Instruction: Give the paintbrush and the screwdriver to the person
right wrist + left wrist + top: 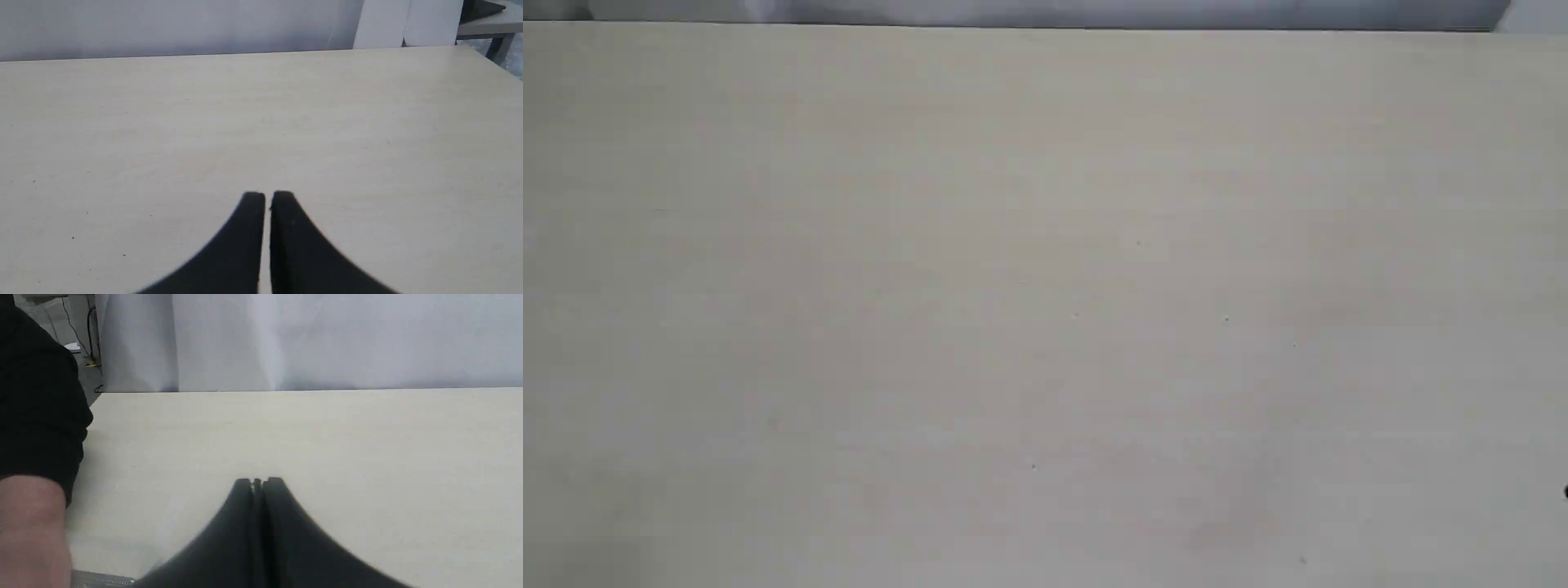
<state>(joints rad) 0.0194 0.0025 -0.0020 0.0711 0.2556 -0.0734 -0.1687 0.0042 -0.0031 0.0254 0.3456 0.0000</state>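
Observation:
The exterior view holds only the bare pale table (1045, 310); no gripper, paintbrush or screwdriver appears there. In the left wrist view my left gripper (258, 482) is held well above the table, its black fingers pressed together with nothing held. The person's bare forearm (28, 531) with a dark sleeve (36, 416) is close beside it; the hand is out of view. A sliver of silver metal (102, 580) lies at the frame edge by the forearm; I cannot tell what it is. My right gripper (267, 196) is shut and empty above the table. The screwdriver is out of view.
A white curtain (310, 339) hangs behind the table's far edge. Cables lie on the floor (88, 355) past the table's corner. A grey desk (486, 24) stands beyond the other corner. A tiny dark speck (1565, 492) touches the exterior view's right edge.

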